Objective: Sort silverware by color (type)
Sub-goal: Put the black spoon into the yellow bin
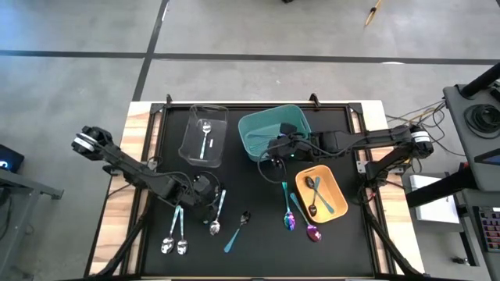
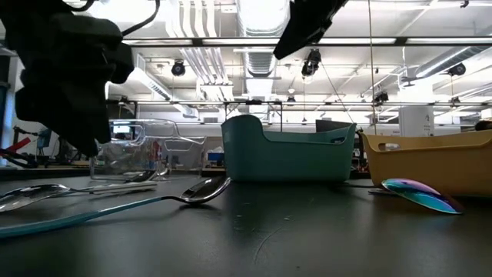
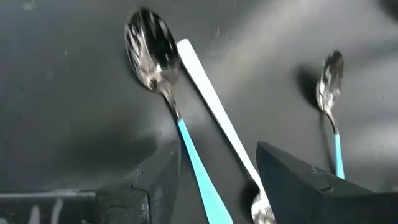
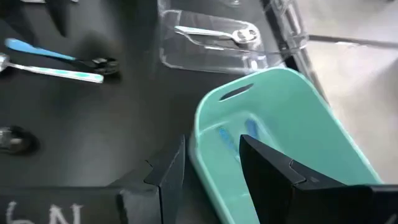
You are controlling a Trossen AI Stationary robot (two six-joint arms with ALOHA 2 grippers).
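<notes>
My left gripper hovers open just above the black mat, left of centre. A silver-bowled spoon with a teal handle and a pale-handled utensil run between its fingers, untouched. Two more teal-handled spoons lie near the front left, and a dark one lies near the middle. Two iridescent spoons lie along the left side of the orange bin, which holds dark spoons. My right gripper is open and holds nothing, above the near rim of the teal bin.
A clear bin at the back left holds one silver spoon. The teal bin at the back centre has teal-handled pieces lying in it. The mat's front middle is bare. Wooden table edges frame the mat.
</notes>
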